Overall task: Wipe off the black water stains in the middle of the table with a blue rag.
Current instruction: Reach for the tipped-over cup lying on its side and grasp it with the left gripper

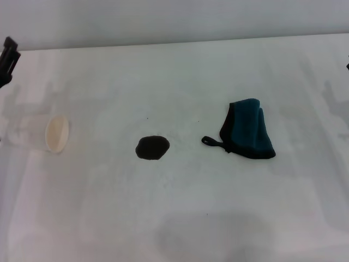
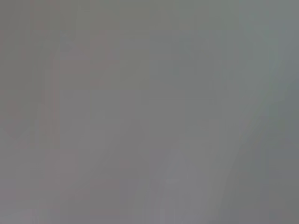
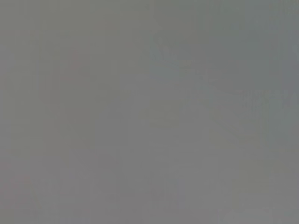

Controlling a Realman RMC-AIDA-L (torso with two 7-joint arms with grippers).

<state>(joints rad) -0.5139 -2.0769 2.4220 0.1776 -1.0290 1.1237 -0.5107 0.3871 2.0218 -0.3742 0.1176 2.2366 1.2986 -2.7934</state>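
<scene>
peeking in at the far left edge of the head view, the left tool [image 1: 7, 57] shows only as a dark piece of hardware above the back-left corner of the desk [image 1: 180, 218]; whether it is released or clenched cannot be told from what shows. to the right of that tool and nearer the robot, a white cup [image 1: 56, 132] lies tipped on its side on the desk, its mouth facing forward and to the right. further right again, well apart from the left tool and about midway across the desk, the black water stains [image 1: 152, 148] sit as one small, roughly oval dark blot, with a couple of tiny dark specks on the surface behind it. right of the blot, separated from it by bare white surface, the blue rag [image 1: 248, 129] lies bunched and folded, teal with black edging, and its thin black loop tab [image 1: 211, 142] points back toward the stain. nothing touches the rag or the blot. at the far right edge only a sliver of dark hardware shows, the right tool [image 1: 347, 66], well apart from the rag, and its state cannot be told either. both wrist views show only a flat grey blur with nothing to make out.
</scene>
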